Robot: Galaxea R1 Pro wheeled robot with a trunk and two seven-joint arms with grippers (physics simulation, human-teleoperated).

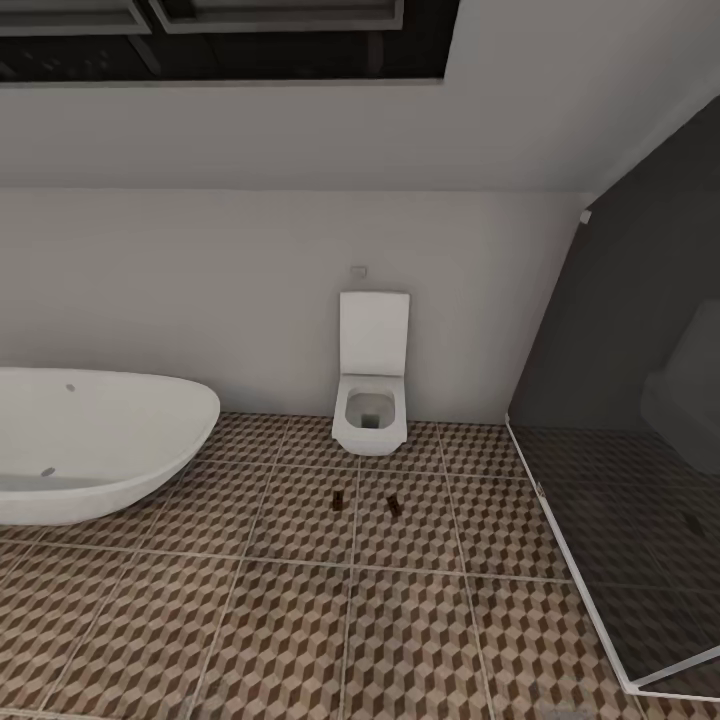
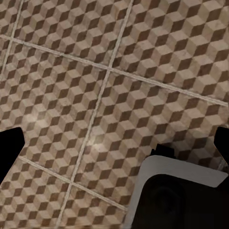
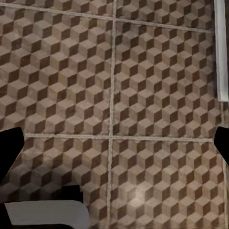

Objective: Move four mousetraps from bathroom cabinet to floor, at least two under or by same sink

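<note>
Item: mousetraps, two seen. One mousetrap [image 1: 340, 501] and a second mousetrap [image 1: 395, 504] lie flat on the bathroom floor [image 1: 300, 620], just beside each other with a grout line between them, in front of the white wall-hung toilet [image 1: 372, 410] and apart from it. At this range they read as small dark slivers; board, spring bar and bait patch cannot be made out.

Handling, judged: light, stiff, thin boards, low to the tile. Best taken by the long edges of the board, clear of the sprung bar, which may snap if knocked. Thin stock on smooth tile is likely to slide before it lifts.

Containers: oval bathtub [image 1: 90, 440] at the left, its interior bare as far as visible. Toilet bowl open, lid raised, nothing seen inside. Glass-walled shower enclosure [image 1: 620, 500] at the right; a small dark mark shows behind the glass, unidentifiable.

Claws: left claw [image 2: 114, 143] released, dark fingertips wide apart at the frame edges, nothing between them, cube-pattern tile below. Right claw [image 3: 114, 143] likewise spread and empty over tile.

Sink and cabinet: not located from here.
</note>
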